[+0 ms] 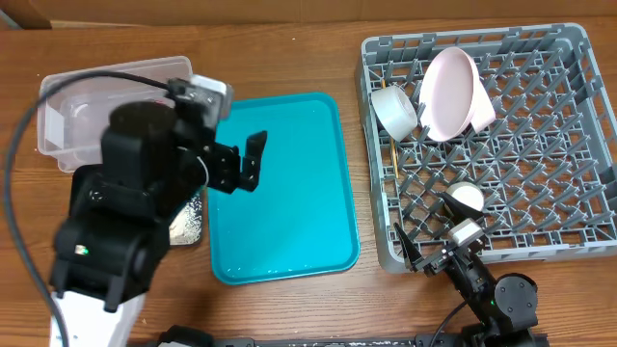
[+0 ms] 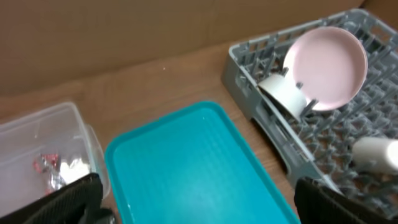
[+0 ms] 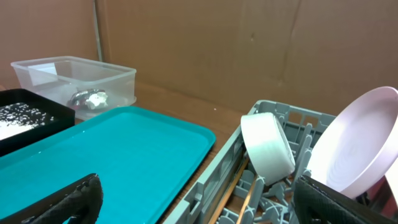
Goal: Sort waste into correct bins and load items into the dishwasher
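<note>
I am reading left pincer (image 1: 237, 164) and right pincer (image 1: 429, 241) as apart, empty; I am planning retraction well above the dish rack (image 1: 554, 183) pegs.

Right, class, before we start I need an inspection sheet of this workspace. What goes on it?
Surface: wooden table, teal tray in the middle with nothing on it.
Job's things: plate, bowl, cup and chopsticks in the grey rack; crumpled waste in the clear tub; rice scraps in the black tray.
Clutter: nothing seen.
Pincers: left pincer open above the teal tray; right pincer open by the rack's corner.
Cables: black cable arcs past the clear tub.
Surroundings: cardboard wall behind the table.
</note>
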You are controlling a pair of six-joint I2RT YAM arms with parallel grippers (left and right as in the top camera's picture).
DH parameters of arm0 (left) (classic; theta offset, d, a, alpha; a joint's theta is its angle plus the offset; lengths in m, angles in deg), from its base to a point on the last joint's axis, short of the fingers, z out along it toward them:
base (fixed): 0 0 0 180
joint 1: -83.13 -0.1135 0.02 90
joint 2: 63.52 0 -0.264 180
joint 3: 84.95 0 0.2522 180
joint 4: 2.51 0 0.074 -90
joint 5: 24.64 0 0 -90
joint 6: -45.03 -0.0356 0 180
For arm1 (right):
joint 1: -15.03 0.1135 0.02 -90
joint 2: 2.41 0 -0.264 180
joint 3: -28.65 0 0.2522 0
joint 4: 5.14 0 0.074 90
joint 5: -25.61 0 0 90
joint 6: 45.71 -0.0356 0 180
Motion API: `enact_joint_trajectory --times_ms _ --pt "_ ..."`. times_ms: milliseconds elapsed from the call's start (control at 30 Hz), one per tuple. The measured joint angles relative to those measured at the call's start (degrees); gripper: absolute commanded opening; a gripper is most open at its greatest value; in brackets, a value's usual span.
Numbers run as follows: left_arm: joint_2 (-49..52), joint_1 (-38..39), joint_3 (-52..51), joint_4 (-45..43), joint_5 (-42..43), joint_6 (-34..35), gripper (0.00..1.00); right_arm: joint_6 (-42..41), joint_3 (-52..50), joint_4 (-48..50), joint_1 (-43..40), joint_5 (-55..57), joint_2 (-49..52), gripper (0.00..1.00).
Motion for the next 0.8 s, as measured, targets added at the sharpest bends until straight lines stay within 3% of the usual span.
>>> enact_joint_trajectory --times_ms 200,467,800 --pt "-11.76 -1.81 -21.92 -16.57 0.68 -1.95 1.0 0.02 0.0 0.0 0.02 0.0 -0.02 1.0" --pt "-32.98 -5.73 -47.19 -30.93 1.03 -2.16 1.0 0.02 0.0 -0.07 0.0 -0.04 -0.02 1.0" --pt "-52.81 -8.87 -58.77 -33.48 2.27 -2.64 1.0 0.0 0.0 -0.04 0.0 0.0 -0.02 1.0"
